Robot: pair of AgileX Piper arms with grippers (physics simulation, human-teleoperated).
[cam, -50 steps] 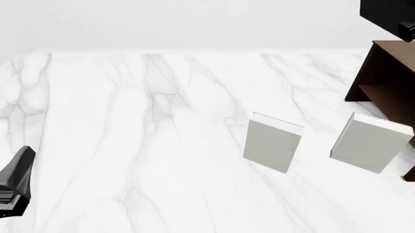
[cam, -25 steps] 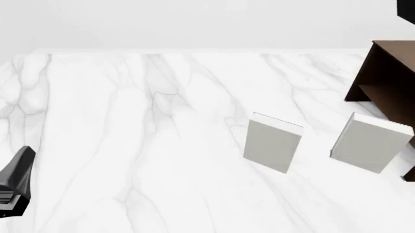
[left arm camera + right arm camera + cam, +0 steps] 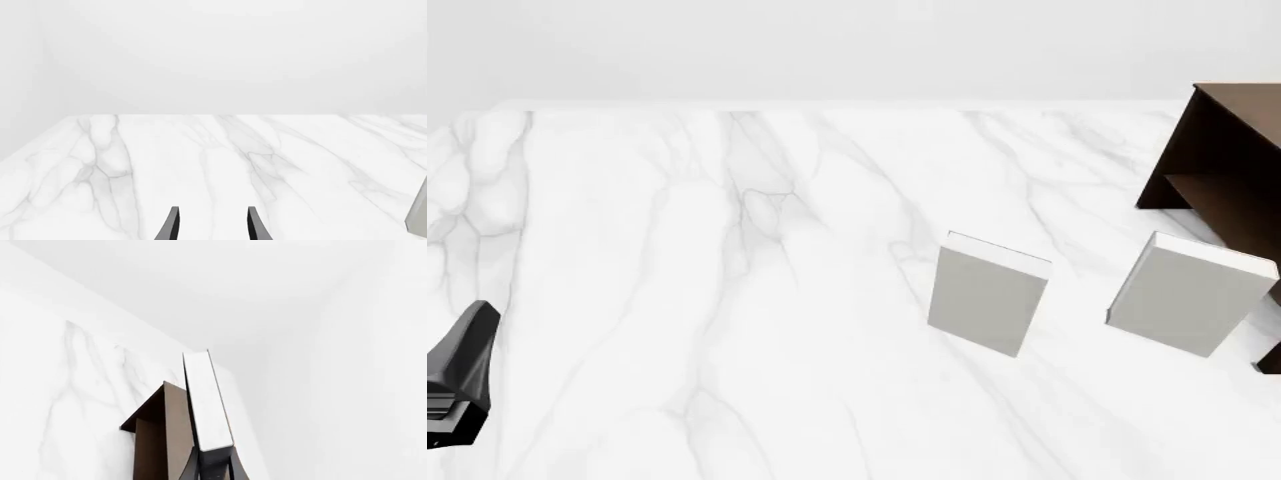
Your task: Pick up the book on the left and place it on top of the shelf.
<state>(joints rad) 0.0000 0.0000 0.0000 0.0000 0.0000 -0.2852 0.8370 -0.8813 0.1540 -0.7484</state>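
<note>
Right gripper [image 3: 213, 471] is closed on the lower end of the book [image 3: 207, 400], which shows only in the right wrist view: a thin dark volume seen edge-on, its white page edge facing the camera, standing straight out from the fingers and held in the air beside the shelf [image 3: 160, 440]. Whether it is above the flat top or merely alongside it cannot be told from that angle, and in the front view neither the book nor the right arm appears at all; only the brown shelf [image 3: 1228, 160] at the table's right edge shows there, with two pale grey books, one [image 3: 989, 295] nearer the middle and one [image 3: 1190, 296] just in front of the shelf. Left gripper [image 3: 212, 227] hangs low over bare marble table [image 3: 694, 250] at the near left, its fingers apart with nothing between them. The book looks light and stiff, probably smooth-covered, so a pinch across the covers near one end should carry it, though held by the end it could pivot or slip if the hold is loose. Laying it flat on the shelf top will likely need the wrist turned first.
</note>
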